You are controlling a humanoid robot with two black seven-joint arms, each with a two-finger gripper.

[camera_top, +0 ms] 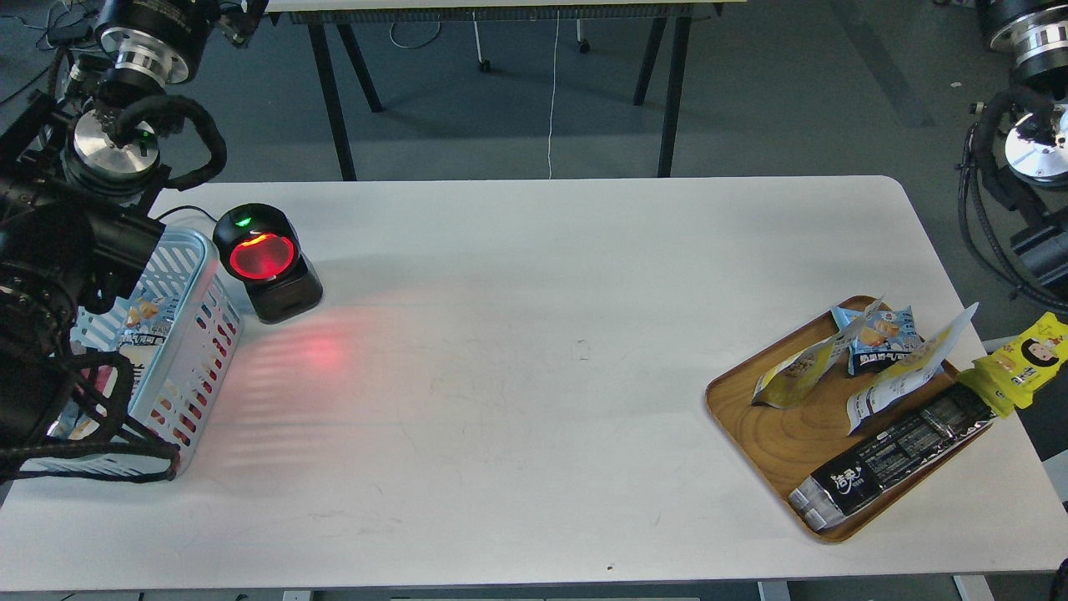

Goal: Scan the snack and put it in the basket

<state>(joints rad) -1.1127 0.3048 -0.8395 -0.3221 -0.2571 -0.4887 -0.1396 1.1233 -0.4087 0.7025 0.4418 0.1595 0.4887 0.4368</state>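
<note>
A yellow and white snack (794, 373) lies tilted on the wooden tray (776, 455) at the right, with a second pouch of the same kind (905, 376) beside it. At the far left stands the light blue basket (193, 359), with a blue and white packet (143, 327) inside. My left arm (42, 284) hangs as a dark mass over the basket's left half, and its fingers cannot be made out. Of my right arm, only joints (1030, 150) show at the right edge; its gripper is out of view.
A black scanner (267, 260) with a glowing red window stands next to the basket and casts red light on the table. The tray also holds a blue biscuit packet (883, 338) and a long black bar packet (897, 457). A bright yellow packet (1030, 359) hangs off the table's right edge.
</note>
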